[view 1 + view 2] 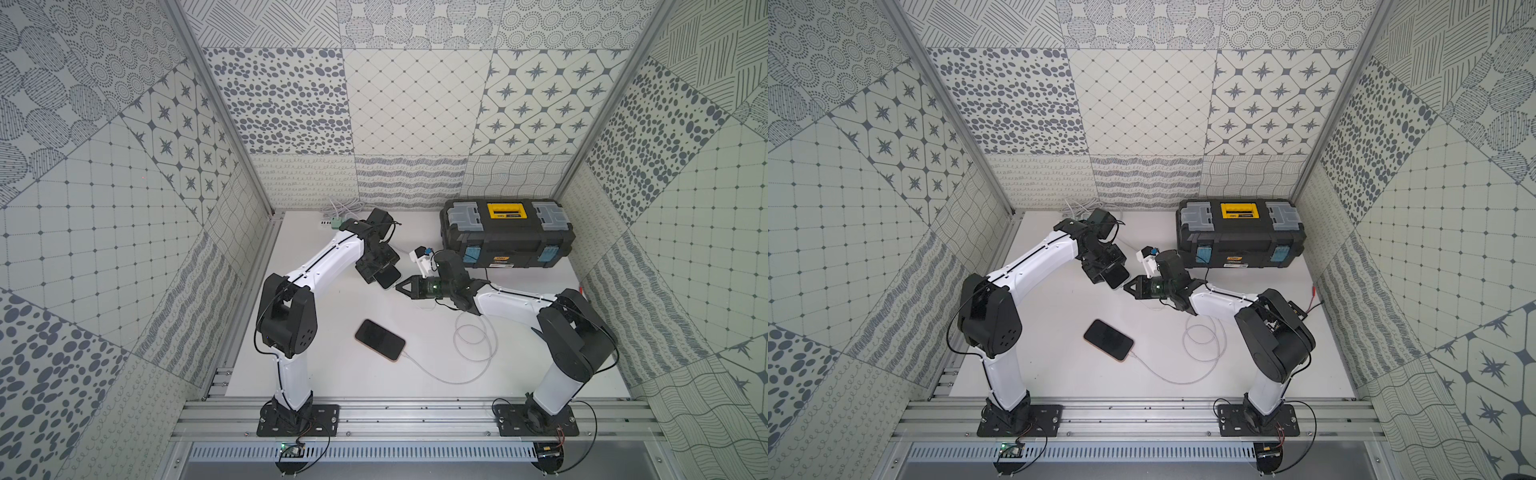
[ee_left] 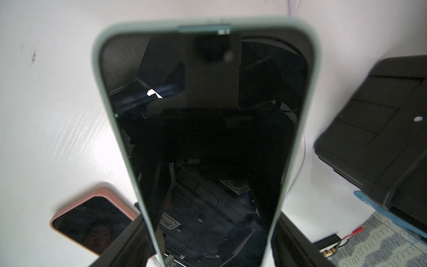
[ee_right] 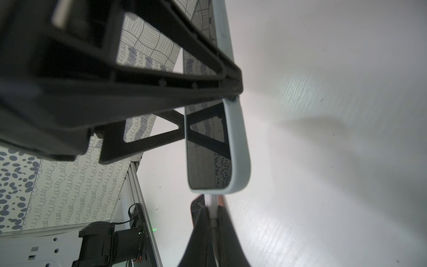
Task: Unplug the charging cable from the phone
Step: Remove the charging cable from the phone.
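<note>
In both top views the left gripper (image 1: pixel 372 269) is clamped across a slim, black-screened, pale-green-cased phone (image 1: pixel 390 279) and holds it off the white tabletop (image 1: pixel 332 374). We reckon that braces it while the right gripper (image 1: pixel 399 286), jaws pinched together, meets its free end. A second black-screened, pink-cased phone (image 1: pixel 380 340) lies flat nearer the bases, its white charging cable (image 1: pixel 449 380) plugged in and looping away.

Over to the left wrist: the pale-green-cased phone (image 2: pixel 208 138) fills the frame with fingers (image 2: pixel 129 242) on both edges, and its port is out of sight.

The right wrist gives us that end. The right gripper (image 3: pixel 213 231) nips a small white plug (image 3: pixel 213 208) right at the pale-green-cased phone (image 3: pixel 238 143). Whether it's seated or freed, we can't tell.
</note>
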{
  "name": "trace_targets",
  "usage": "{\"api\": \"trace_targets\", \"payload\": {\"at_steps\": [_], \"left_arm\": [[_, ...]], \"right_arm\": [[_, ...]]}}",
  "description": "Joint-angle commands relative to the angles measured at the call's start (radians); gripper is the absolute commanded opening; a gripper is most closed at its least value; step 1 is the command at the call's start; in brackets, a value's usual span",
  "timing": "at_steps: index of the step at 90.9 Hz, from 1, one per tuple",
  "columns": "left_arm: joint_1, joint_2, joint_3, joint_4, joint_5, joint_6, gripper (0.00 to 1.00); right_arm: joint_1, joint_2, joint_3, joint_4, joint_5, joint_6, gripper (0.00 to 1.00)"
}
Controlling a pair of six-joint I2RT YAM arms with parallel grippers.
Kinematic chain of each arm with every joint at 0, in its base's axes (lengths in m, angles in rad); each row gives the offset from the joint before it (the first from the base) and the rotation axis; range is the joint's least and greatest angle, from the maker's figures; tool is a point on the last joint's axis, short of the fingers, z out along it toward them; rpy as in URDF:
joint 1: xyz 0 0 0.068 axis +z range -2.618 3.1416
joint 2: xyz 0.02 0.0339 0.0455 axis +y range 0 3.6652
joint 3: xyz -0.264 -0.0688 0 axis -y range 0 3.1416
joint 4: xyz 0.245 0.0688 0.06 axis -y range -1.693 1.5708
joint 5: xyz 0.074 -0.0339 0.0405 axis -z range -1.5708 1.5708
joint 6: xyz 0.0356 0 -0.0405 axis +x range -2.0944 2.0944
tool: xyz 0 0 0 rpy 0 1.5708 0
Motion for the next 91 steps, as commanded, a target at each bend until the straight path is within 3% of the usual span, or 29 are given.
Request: {"api": "trace_targets", "payload": {"at_steps": [1, 91], "left_arm": [[0.014, -0.021, 0.012, 0.028, -0.023, 0.005, 0.26], [0.042, -0.031, 0.012, 0.021, -0.033, 0.006, 0.24]], "right_arm": [[0.004, 0.024, 0.023, -0.011, 0.008, -0.040, 0.01], [0.002, -0.020, -0.021, -0.029, 0.013, -0.061, 0.00]]}}
